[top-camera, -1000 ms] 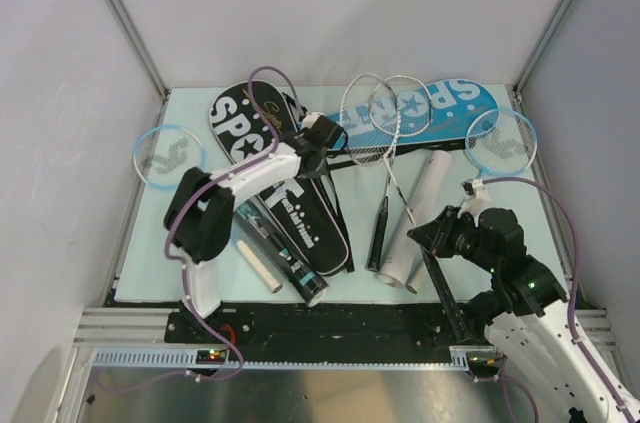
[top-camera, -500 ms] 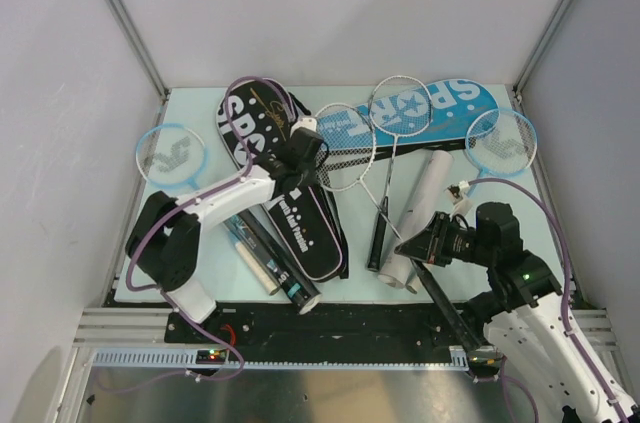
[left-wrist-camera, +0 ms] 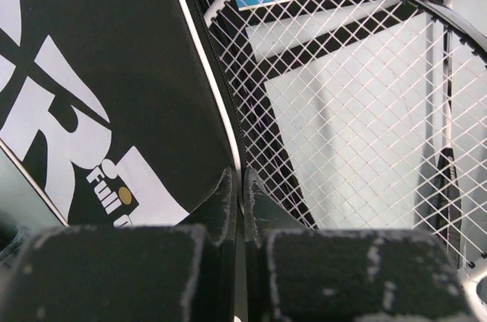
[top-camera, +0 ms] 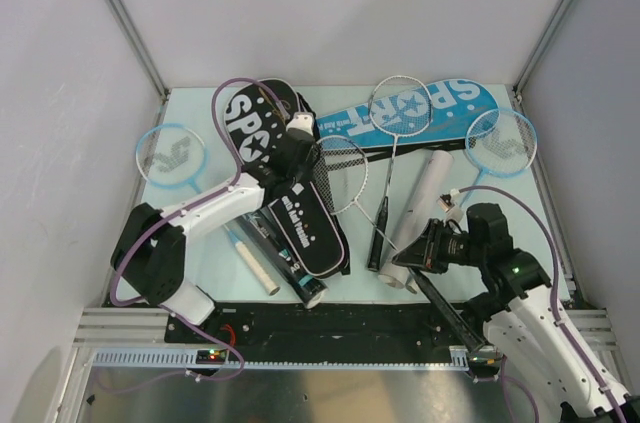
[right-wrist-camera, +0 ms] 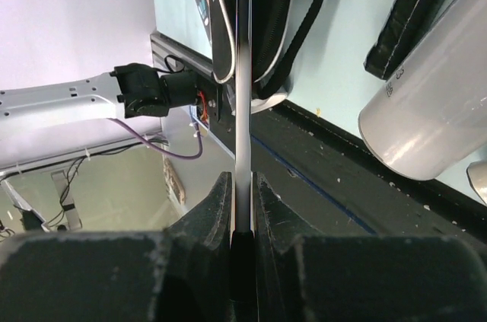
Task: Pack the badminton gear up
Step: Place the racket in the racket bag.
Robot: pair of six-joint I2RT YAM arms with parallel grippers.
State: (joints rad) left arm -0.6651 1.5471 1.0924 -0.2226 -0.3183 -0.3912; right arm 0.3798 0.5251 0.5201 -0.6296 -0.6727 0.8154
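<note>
The right gripper [right-wrist-camera: 242, 185] rises from 6 o'clock, its two fingers pressed against either side of a thin silver racket shaft [right-wrist-camera: 243, 71] that runs straight up to 12 o'clock. A black cover [right-wrist-camera: 270, 25] with its strap lies at 12 o'clock and a black racket handle [right-wrist-camera: 415, 10] at 1 o'clock. A white tube [right-wrist-camera: 434, 109] fills 3 o'clock on the pale table [right-wrist-camera: 342, 71], and the left arm [right-wrist-camera: 76, 105] with its purple cable [right-wrist-camera: 163, 151] sits at 9 o'clock.

The top external camera looks steeply down from above and behind both arm bases, covering the whole table [top-camera: 215, 265]. The left wrist camera sits close behind the left gripper [left-wrist-camera: 240, 177], facing the black cover [left-wrist-camera: 99, 63] and silver racket [left-wrist-camera: 342, 109], both also seen from above. The right wrist camera looks past the right gripper [right-wrist-camera: 242, 179] along a racket shaft [right-wrist-camera: 243, 71] toward the left arm [right-wrist-camera: 68, 101].
</note>
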